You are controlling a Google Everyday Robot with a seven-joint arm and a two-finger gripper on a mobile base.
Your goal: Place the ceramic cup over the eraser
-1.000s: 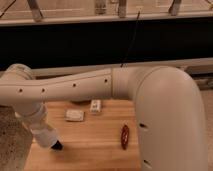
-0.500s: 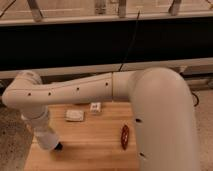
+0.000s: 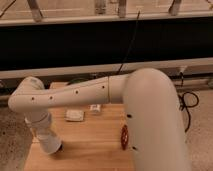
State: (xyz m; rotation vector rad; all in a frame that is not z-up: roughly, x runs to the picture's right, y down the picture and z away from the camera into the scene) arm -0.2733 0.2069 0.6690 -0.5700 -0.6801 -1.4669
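The camera view shows the gripper lowered near the left edge of the wooden table, well left of the pale pad and dark red object, presumably positioning the ceramic cup, though neither cup nor eraser shows.

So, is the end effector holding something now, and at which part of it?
It cannot be told: the end effector points down at the wooden table's left edge, and any held thing is hidden.

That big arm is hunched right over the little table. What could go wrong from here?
The gripper sits low at the wooden table's front-left corner; anything released there might fall off. The bulky white arm passes close to the dark red oblong object and might knock it.
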